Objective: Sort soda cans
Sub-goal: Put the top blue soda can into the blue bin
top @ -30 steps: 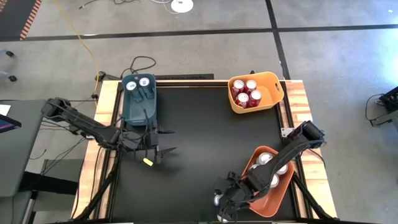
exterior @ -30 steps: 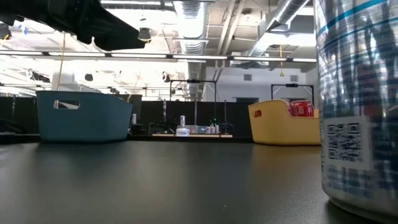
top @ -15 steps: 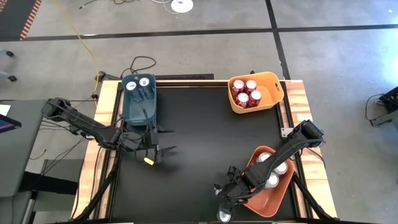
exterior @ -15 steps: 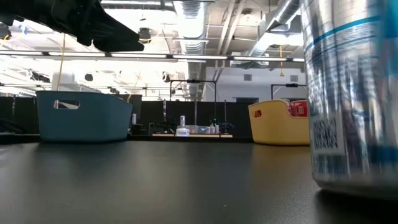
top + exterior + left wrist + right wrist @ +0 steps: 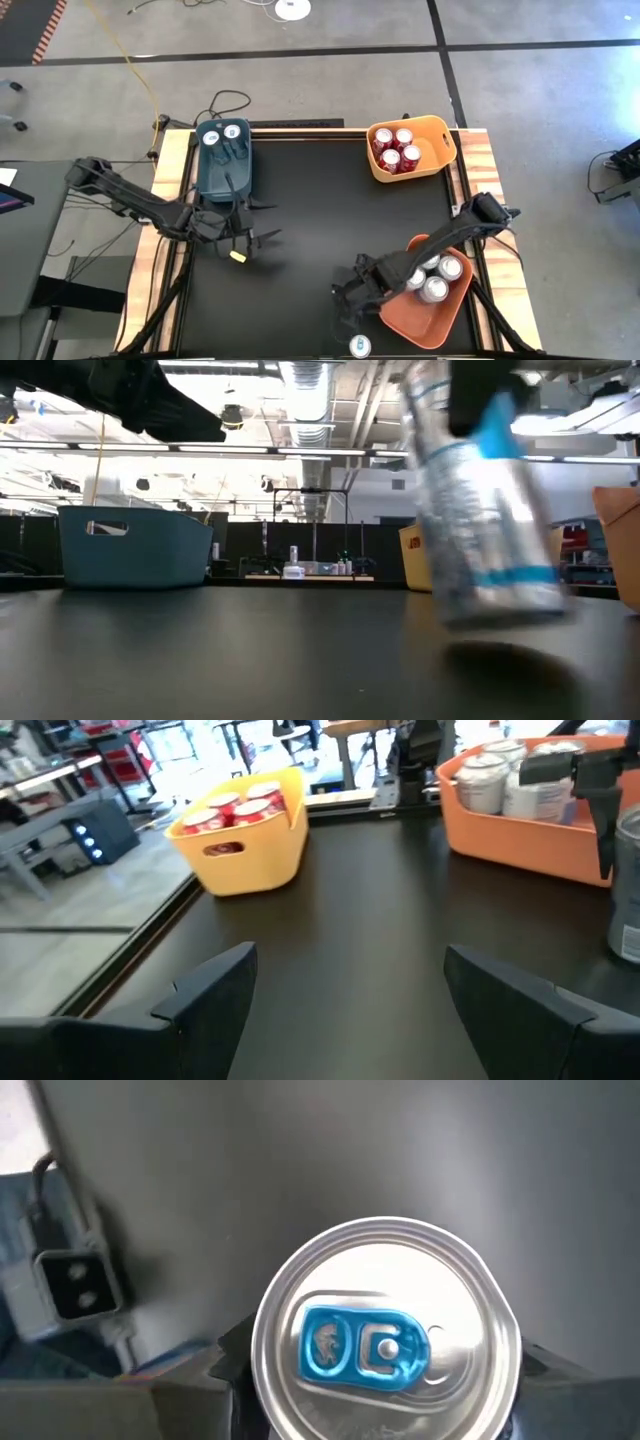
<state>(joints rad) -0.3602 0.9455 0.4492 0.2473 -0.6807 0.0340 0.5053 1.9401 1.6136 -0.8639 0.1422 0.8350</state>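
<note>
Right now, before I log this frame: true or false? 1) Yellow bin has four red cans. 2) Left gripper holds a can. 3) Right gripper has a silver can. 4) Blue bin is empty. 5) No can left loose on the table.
1) True: the yellow bin holds four red cans.
2) False: the left gripper is open and empty, beside the blue bin.
3) True: the right gripper grips a silver can, tilted above the table.
4) False: two cans sit at the blue bin's far end.
5) False: one loose can stands at the table's near edge.
</note>
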